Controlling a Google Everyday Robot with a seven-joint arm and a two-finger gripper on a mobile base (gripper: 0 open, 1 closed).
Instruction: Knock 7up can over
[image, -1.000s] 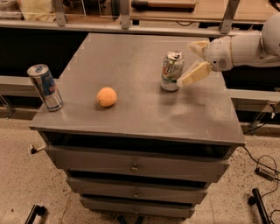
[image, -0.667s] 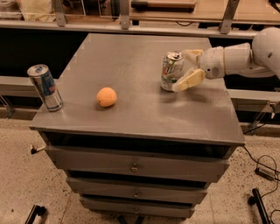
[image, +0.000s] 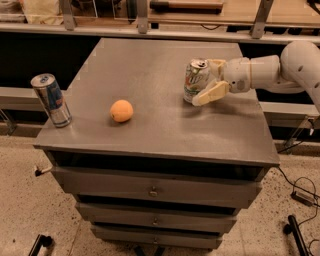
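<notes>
The 7up can (image: 195, 81), white and green with a silver top, stands on the right half of the grey cabinet top (image: 150, 65). My gripper (image: 207, 81) reaches in from the right on a white arm. It is open. One tan finger (image: 212, 93) lies against the can's front right side, and the other finger (image: 217, 65) is behind the can near its top. The can sits between the jaws and is still upright.
An orange (image: 121, 110) lies left of the middle of the top. A taller slim blue-and-silver can (image: 51, 100) stands at the front left corner. The cabinet has drawers below. A shelf runs behind it, and cables lie on the floor at the right.
My gripper has moved left, and its fingers have closed in on the 7up can's right side. The can has stayed in place and upright.
</notes>
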